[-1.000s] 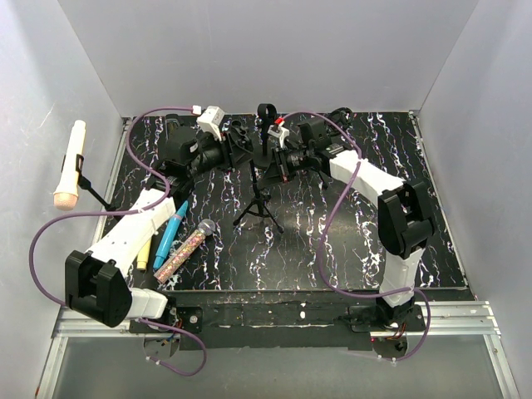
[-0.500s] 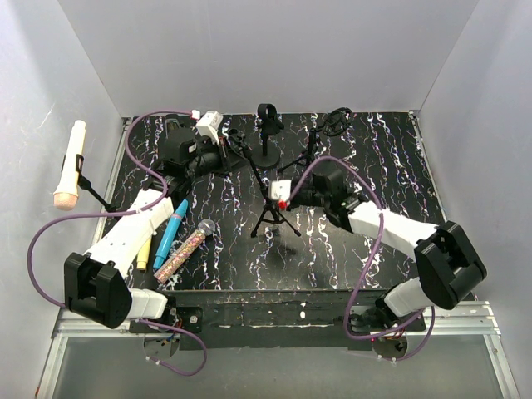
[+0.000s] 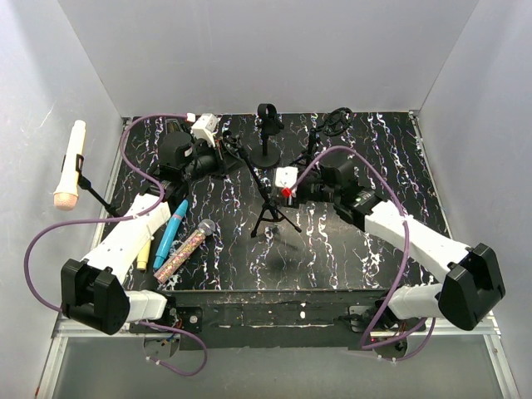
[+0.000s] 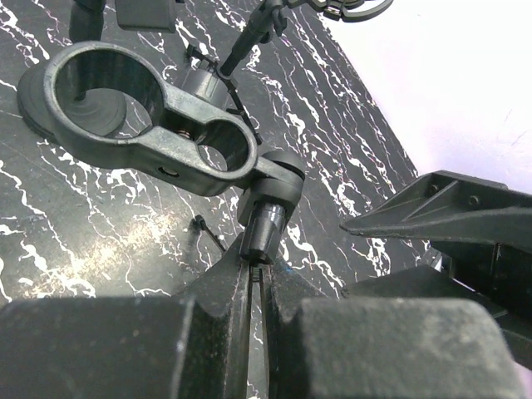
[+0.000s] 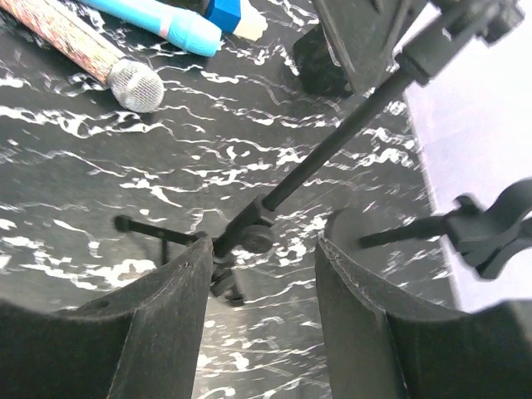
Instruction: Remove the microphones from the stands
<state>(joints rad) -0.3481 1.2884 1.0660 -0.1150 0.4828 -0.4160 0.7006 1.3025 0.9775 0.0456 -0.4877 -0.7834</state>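
Black plastic clip on the thin metal stand is a large ring joined to a smaller one, with nothing in it. I think this stand's pull-out step is done. The left gripper pinches tight on the neck under the clip. The right gripper is wide, with one finger on each side of the pole. The sparkly microphone lies at the lower left of the marbled table. Next, let go softly so the leaning stand does not tip.
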